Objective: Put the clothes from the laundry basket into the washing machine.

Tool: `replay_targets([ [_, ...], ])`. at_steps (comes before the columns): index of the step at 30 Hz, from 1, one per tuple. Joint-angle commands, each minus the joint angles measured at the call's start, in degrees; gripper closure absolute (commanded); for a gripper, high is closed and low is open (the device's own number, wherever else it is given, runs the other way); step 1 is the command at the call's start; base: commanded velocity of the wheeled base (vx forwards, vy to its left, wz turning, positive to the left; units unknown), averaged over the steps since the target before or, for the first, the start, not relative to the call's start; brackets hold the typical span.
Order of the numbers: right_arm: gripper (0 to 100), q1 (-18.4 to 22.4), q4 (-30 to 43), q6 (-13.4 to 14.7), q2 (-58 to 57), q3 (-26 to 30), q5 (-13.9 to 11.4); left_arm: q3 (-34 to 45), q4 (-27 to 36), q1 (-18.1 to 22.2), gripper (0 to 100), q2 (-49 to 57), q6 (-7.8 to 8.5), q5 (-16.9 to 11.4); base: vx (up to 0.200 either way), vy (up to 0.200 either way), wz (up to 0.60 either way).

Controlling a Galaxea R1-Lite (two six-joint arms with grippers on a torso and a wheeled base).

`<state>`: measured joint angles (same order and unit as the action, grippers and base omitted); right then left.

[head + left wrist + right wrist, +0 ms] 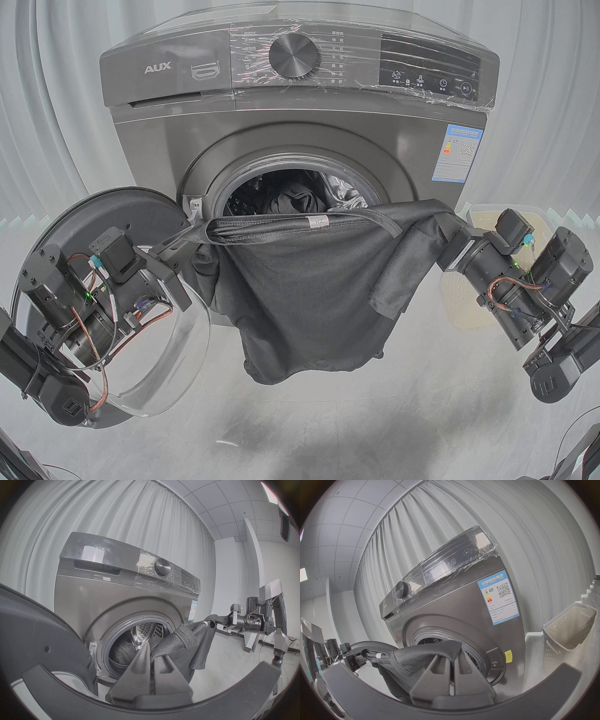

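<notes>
Door (125, 209) beside left pincer (186, 241); garment (300, 281) spans washing machine (162, 140).

Bright, even light falls from overhead; a ceiling panel (270, 492) glows white. The plastic film (359, 47) on the washing machine (300, 134) catches pale glare, while its drum (294, 190) stays dim. Both wrist views curve strongly, with black corners.

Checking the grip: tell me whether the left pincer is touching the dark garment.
Touching. The left wrist view shows the left pincer shut on the dark garment, with fabric pinched inside it.
</notes>
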<state>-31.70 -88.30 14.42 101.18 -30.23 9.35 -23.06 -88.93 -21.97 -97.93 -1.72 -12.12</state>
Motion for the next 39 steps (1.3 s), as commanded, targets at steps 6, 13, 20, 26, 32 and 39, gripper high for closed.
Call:
replay_targets([
  [6,100,0.05,-0.03,-0.01,-0.46,0.0,-0.03,-0.4,-0.01,-0.01,100,0.1,-0.04,-0.01,0.0,0.0,0.0],
  [13,100,0.05,-0.03,0.08,-0.46,0.09,-0.03,-0.31,-0.01,-0.01,100,0.1,-0.13,-0.01,0.0,0.0,0.0],
  [20,100,-0.03,-0.03,0.17,-0.37,0.09,-0.21,-0.05,-0.01,-0.09,100,0.1,0.22,-0.01,0.0,0.0,0.0],
  [26,100,-1.79,-0.03,0.43,1.56,4.04,-0.39,-0.31,-0.01,-2.55,100,-1.21,0.66,0.16,0.0,0.0,0.0],
  [32,100,-3.99,-0.03,0.34,3.76,6.41,-0.82,-2.42,-0.01,-5.01,100,-3.85,0.4,1.39,0.0,0.0,0.0],
  [39,100,-4.87,-0.03,-0.18,8.77,7.73,-0.74,-6.29,-0.01,-5.1,100,-6.66,0.05,1.39,0.0,0.0,0.0],
])
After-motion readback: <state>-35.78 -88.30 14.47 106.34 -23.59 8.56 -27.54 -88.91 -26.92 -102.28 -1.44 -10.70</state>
